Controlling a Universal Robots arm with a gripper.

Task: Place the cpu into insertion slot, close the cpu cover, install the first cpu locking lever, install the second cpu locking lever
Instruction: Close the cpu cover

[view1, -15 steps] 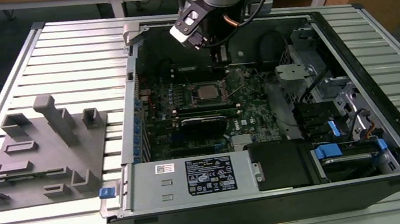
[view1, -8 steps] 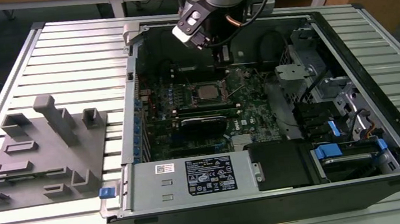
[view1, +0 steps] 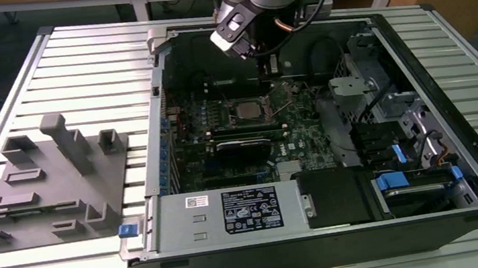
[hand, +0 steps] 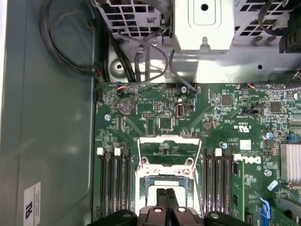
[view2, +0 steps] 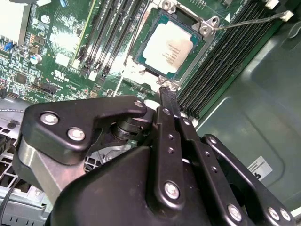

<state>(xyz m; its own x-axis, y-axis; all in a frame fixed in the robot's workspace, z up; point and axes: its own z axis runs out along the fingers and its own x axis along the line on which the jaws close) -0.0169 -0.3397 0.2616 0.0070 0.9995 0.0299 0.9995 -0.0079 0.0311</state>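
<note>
The gripper [view2: 167, 92] has its two slim black fingers pressed together and holds nothing. In the second wrist view its tip sits at the rim of the socket, touching or just short of a small shiny bracket there; I cannot tell which.

The cpu [view2: 168, 47] lies flat in the socket, silvery top up and uncovered. A thin wire locking lever [view2: 249, 18] runs away from one socket corner, swung clear.

In the first wrist view the cpu cover [hand: 169, 141] is flipped open beyond the socket, and green board shows through its window. The closed gripper [hand: 165, 195] points at the socket, and rows of black memory slots [hand: 115, 183] flank it on both sides. The second wrist view hides that cover behind the gripper's own black linkage.

In the exterior view the gripper [view1: 273, 69] hangs inside the open computer case [view1: 464, 210], with the cpu [view1: 248, 110] at about 7 o'clock from it. The power supply box [view1: 230, 213] lies at 6 o'clock from the socket. A grey fixture [view1: 46, 183] rests on the slatted desk [view1: 77, 58], at 9 o'clock from the case.
</note>
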